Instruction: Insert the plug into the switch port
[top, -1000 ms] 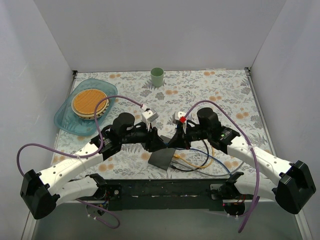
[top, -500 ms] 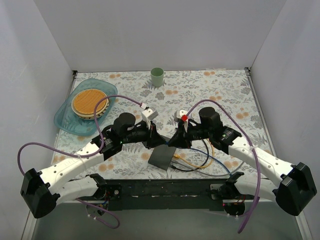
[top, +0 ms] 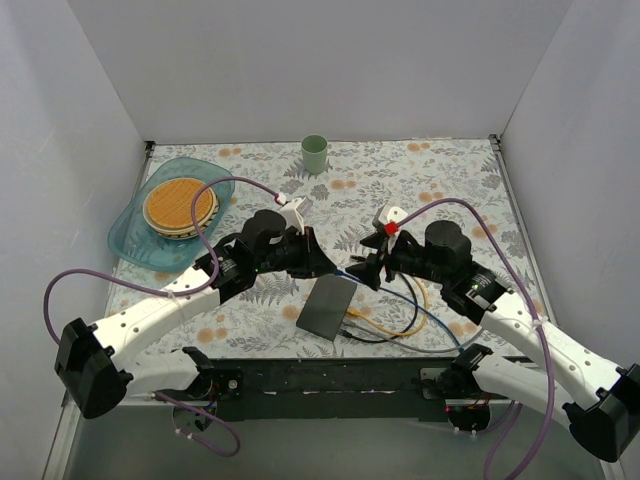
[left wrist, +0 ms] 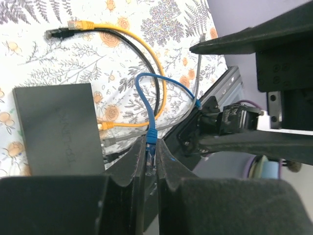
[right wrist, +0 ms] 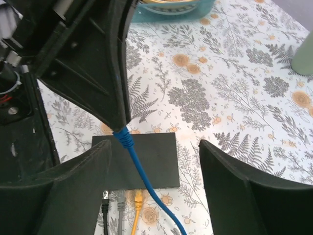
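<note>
The switch (top: 327, 306) is a flat dark grey box lying between the two arms, also seen in the left wrist view (left wrist: 56, 127) and the right wrist view (right wrist: 159, 164). My left gripper (top: 333, 269) (left wrist: 150, 143) hangs above it, shut on the blue plug (left wrist: 152, 135) (right wrist: 122, 136), whose blue cable (right wrist: 146, 188) runs off to the right. My right gripper (top: 366, 272) (right wrist: 154, 147) stands open just to the right, its fingers (right wrist: 78, 181) either side of the cable without touching it. Which switch port is free is hidden.
Black (right wrist: 105, 208), grey (right wrist: 120, 204) and yellow (right wrist: 138, 198) plugs lie at the switch's right edge, their cables (top: 400, 325) looping to the right. A green cup (top: 314, 153) stands at the back. A teal tray (top: 130, 240) holding a plate is at the back left.
The right gripper has opened, let go of the blue plug and drawn back to the right. The left gripper has shut on the plug and now holds it alone.
</note>
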